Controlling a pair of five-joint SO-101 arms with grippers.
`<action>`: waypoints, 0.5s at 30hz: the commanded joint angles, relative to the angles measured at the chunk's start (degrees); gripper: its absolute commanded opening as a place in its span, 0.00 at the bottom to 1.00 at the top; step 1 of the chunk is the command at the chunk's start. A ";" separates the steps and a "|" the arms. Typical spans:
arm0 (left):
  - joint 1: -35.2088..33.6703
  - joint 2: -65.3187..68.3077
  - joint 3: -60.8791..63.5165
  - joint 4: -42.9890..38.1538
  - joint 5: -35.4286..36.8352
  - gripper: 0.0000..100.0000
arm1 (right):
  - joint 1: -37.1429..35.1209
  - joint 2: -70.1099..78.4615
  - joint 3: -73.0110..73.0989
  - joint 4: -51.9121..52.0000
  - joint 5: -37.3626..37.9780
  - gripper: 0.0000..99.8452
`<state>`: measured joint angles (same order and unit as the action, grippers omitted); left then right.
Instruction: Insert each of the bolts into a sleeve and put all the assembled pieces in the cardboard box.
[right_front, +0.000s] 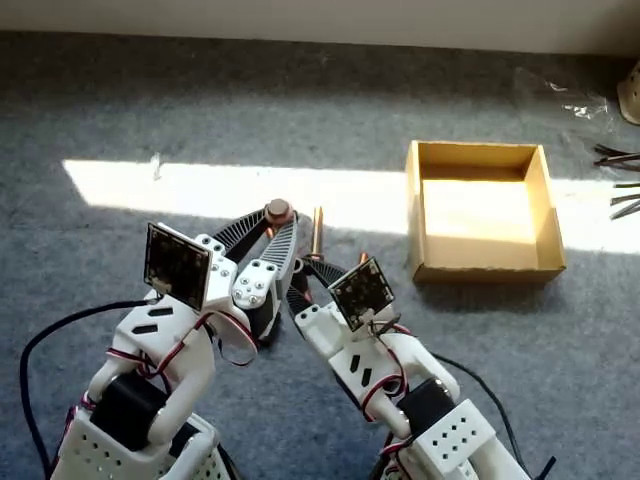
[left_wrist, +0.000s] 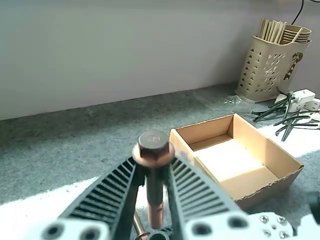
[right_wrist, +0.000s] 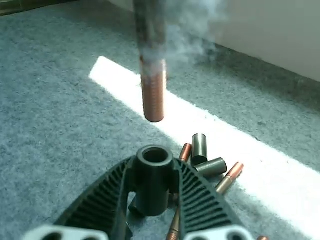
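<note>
Box (right_front: 488, 268) sits open-topped on the right arm's side, its near-left corner close to the right arm's wrist, with a narrow gap between. Both arms lean forward from the near edge and angle inward, so their tips meet in the middle. The left end effector (right_front: 277, 222) is clenched on a bolt (left_wrist: 153, 145) just under its head. The bolt's long axis is upright, head up and threaded end down. The right end effector (right_wrist: 153, 166) grips a sleeve (right_wrist: 152, 195), also upright with its mouth upward. The bolt's tip hangs near the mouth, apart from it. Two loose sleeves (right_wrist: 199, 147) and loose bolts (right_wrist: 230, 176) lie on the surface just beyond.
</note>
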<state>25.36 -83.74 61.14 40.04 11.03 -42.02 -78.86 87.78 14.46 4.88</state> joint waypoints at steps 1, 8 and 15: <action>0.84 -0.66 -0.48 -0.53 0.44 0.00 | -0.57 0.13 -3.65 -1.19 3.08 0.00; 1.01 -0.66 -0.57 0.70 0.44 0.00 | -0.31 0.04 -3.82 -1.45 5.98 0.00; 1.10 -5.05 -0.13 3.25 0.44 0.00 | -0.48 0.04 -6.46 -1.27 5.71 0.00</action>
<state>25.45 -86.02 61.23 43.21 11.03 -42.20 -78.86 85.14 14.46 10.15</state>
